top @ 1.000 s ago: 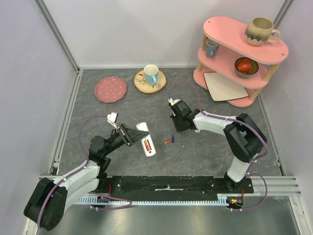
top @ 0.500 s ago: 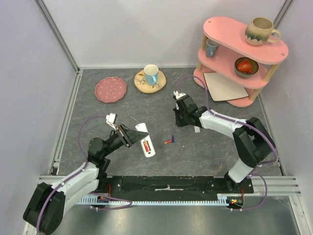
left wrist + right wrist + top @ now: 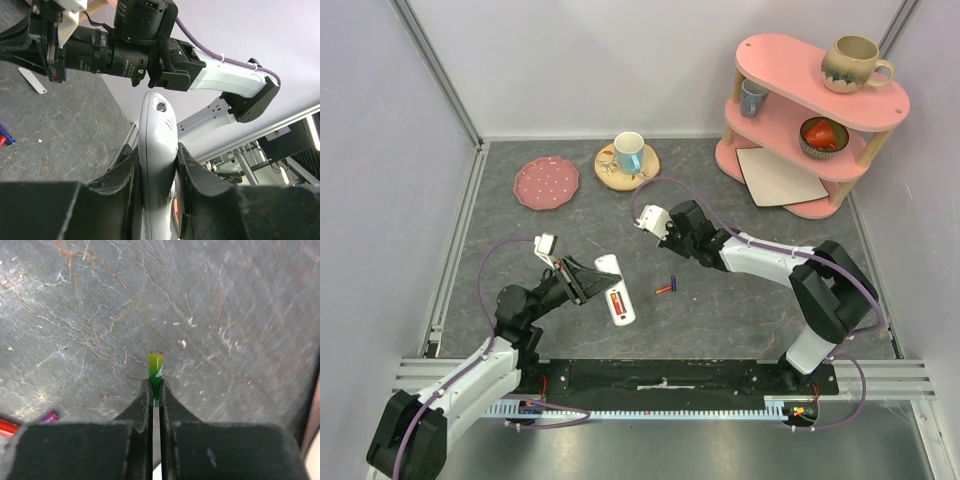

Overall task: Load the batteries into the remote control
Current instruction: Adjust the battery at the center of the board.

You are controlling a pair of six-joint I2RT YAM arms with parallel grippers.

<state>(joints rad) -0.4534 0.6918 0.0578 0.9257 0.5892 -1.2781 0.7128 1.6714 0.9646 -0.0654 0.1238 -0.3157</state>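
**Left arm.** The left gripper (image 3: 159,172) is clenched on the remote control (image 3: 157,135), one finger pressed against the front and one against the rear of the white body. In the top view the remote control (image 3: 615,291) is held left of centre above the table (image 3: 750,310), rear face up, angled from upper left to lower right. One red battery (image 3: 617,301) sits in the rear recess. The remote's far end is clear of the table surface.

**Right arm.** The right gripper (image 3: 155,390) is clamped on a green battery (image 3: 155,366). The cell is held by its lower part, and its upper end projects beyond the fingertips (image 3: 145,397) towards the grey table surface. In the top view this arm reaches across to a position just above and to the right of the remote control.

**Loose cells.** A red-orange battery (image 3: 663,290) and a blue-purple battery (image 3: 673,281) lie side by side on the table, between the remote control and the right arm.

**Surroundings.** A pink plate (image 3: 546,183) and a cup on a wooden coaster (image 3: 628,153) stand at the rear. A pink shelf unit (image 3: 817,112) occupies the rear right corner.
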